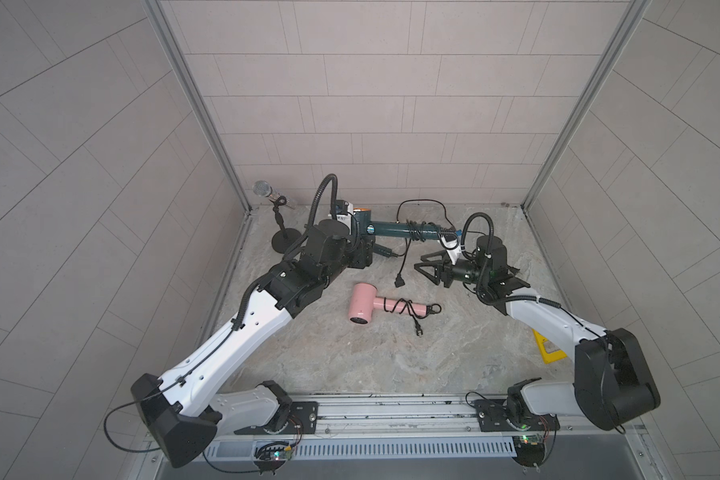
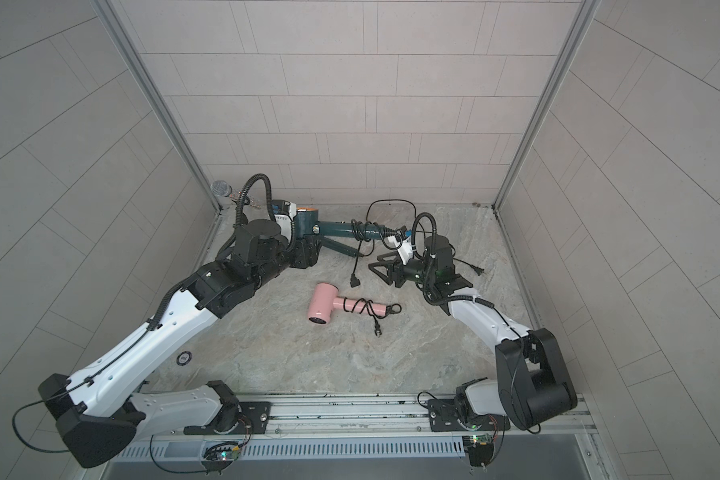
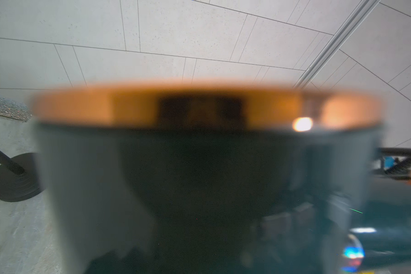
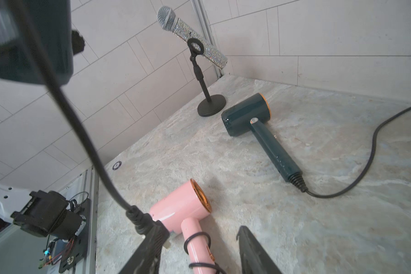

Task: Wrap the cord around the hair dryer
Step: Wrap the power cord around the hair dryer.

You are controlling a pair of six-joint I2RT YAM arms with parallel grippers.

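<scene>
hold: teal hair dryer (image 1: 366, 219) clamped by head in left claw (image 1: 353, 226), raised off surface (image 1: 350, 365) | cord (image 1: 413, 235): coiled round handle, plug (image 1: 400, 282) dangling below | right claw (image 1: 427, 268): jaws parted, just beside plug | do: grab near plug, wind tail taut, tuck end

Counted three hair dryers: raised teal dryer (image 1: 391, 228) upper centre, lying teal dryer (image 4: 244, 116), pink dryer (image 1: 362, 308) mid-frame; also one microphone (image 1: 262, 189), one stand (image 1: 285, 241), one yellow piece (image 1: 540, 338) lower right, one black disc (image 2: 184, 358).
</scene>
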